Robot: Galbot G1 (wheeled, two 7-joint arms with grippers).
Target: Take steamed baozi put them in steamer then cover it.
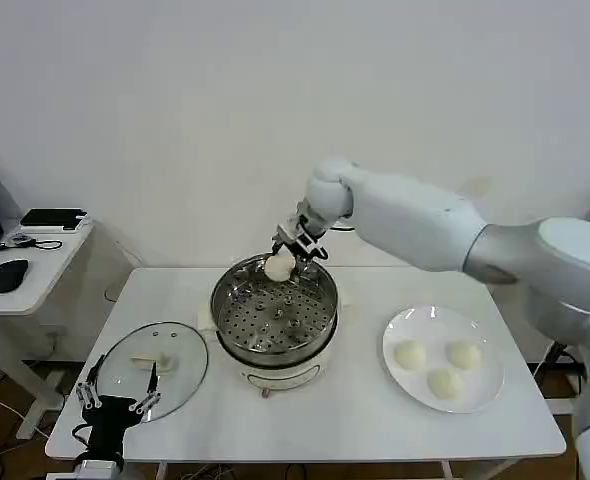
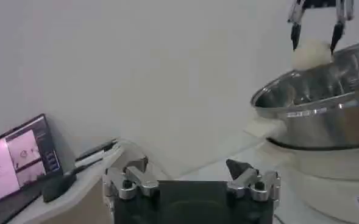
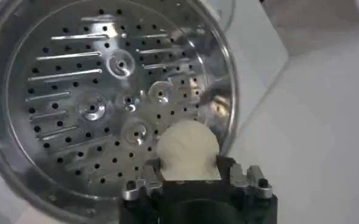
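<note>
A round cream-white baozi (image 1: pixel 279 266) hangs in the closed fingers of the right gripper (image 1: pixel 293 250), just above the far rim of the steamer (image 1: pixel 273 300), slightly above the centre of the head view. In the right wrist view the same bun (image 3: pixel 188 149) sits pinched between the two fingers over the steamer's perforated floor (image 3: pixel 100 91), near its inner wall, and it does not yet appear to rest on the metal. The floor looks bare, with no buns on it. The steamer stands at the middle of the white table (image 1: pixel 355 420). To its right in the frame, a white plate (image 1: pixel 405 385) holds three more baozi (image 1: pixel 409 354), apart from one another. To the steamer's left, at the lower left of the frame, the glass lid (image 1: pixel 155 368) lies flat on the table. The left gripper (image 1: pixel 115 405) waits at the table's near left corner, just beside the lid, its fingers spread and holding nothing. Judging from this, the task is at an early stage: the first bun is about to be lowered and let go, three remain to be carried over from the plate, and the lid has yet to be set on the steamer.
</note>
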